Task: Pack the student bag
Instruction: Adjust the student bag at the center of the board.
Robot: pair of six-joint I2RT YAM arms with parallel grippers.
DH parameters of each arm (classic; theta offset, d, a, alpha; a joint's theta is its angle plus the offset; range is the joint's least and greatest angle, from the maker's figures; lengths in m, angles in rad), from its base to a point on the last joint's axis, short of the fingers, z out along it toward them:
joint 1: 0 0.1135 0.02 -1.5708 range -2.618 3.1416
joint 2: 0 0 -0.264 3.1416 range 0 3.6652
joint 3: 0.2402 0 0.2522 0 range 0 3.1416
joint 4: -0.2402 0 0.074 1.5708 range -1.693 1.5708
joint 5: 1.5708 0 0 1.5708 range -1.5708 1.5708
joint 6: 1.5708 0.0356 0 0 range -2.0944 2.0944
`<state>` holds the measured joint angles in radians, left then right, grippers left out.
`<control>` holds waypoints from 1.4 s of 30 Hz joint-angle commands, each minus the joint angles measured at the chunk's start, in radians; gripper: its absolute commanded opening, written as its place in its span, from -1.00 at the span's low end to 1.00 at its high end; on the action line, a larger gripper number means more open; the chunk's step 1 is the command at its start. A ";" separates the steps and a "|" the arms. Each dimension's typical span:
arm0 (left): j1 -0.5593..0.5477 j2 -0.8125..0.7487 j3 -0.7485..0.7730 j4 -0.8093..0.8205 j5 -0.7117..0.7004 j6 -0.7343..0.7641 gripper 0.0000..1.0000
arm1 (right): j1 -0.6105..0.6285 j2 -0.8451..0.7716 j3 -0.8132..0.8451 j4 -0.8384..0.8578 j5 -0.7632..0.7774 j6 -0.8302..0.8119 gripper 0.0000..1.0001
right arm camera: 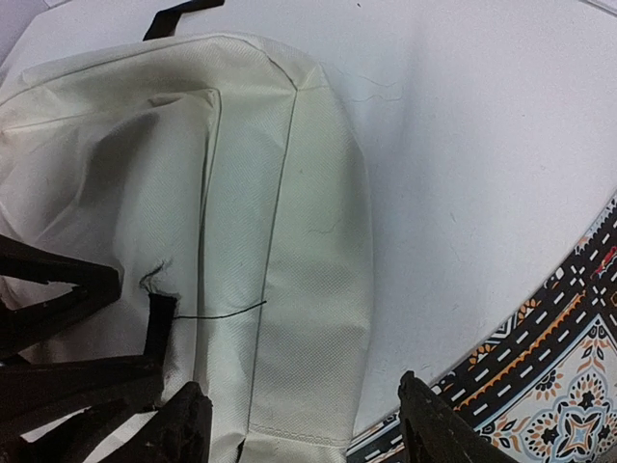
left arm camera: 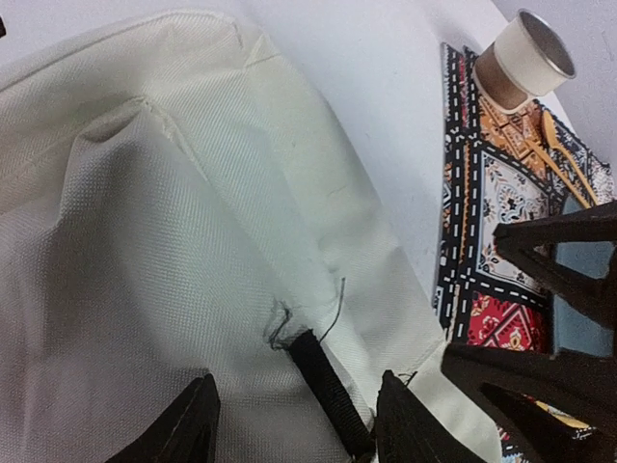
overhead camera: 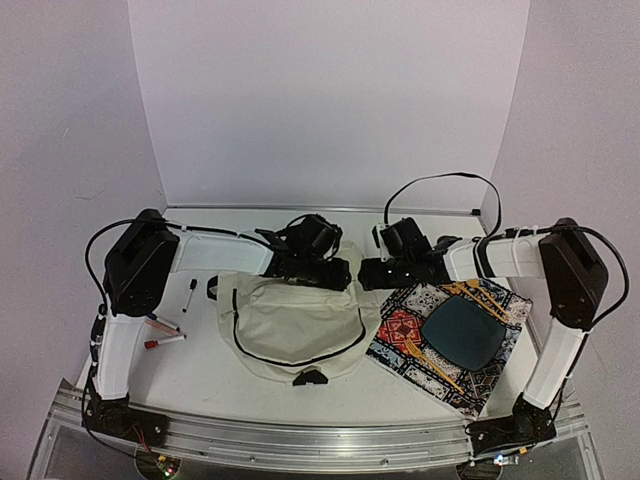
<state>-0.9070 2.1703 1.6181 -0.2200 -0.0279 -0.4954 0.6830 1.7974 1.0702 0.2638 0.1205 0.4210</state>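
Fabric fills both wrist views: we see the student bag [overhead camera: 290,325], cream with black zipper lines, lying flat and slack on the white table [overhead camera: 200,385]. Both arms reach over the bag's far edge. The left gripper [left arm camera: 299,429] hangs just above the bag with its jaws parted. A short black strap [left arm camera: 326,391] lies between the fingers, nearer one than the other, and we see no grip on it. The right gripper [right arm camera: 308,434] hovers at the bag's far right edge, jaws likewise spread and holding nothing, one finger over the fabric and the other past the bag's edge. Just right of the bag lies a patterned placemat [overhead camera: 400,335] carrying a dark plate [overhead camera: 462,333] and wooden utensils [overhead camera: 478,295]. Left of the bag, apart from it, lie markers [overhead camera: 165,341].
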 commanded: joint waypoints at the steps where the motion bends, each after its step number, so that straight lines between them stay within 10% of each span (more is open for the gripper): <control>1: -0.001 0.042 0.068 -0.050 -0.045 -0.002 0.14 | -0.002 0.013 0.000 0.002 0.028 0.007 0.33; 17: -0.009 -0.047 -0.027 -0.059 0.005 0.000 -1.00 | -0.002 0.040 -0.012 0.075 -0.112 0.033 0.31; 29: -0.021 -0.260 -0.318 0.052 0.025 -0.046 -0.89 | 0.001 0.041 -0.023 0.131 -0.310 0.099 0.17; 42: -0.067 -0.209 -0.222 0.068 0.053 -0.071 -0.35 | 0.000 0.052 -0.074 0.136 -0.190 0.116 0.11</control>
<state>-0.9480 1.9376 1.3183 -0.1759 0.0183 -0.5531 0.6830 1.8409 1.0101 0.3969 -0.1237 0.5320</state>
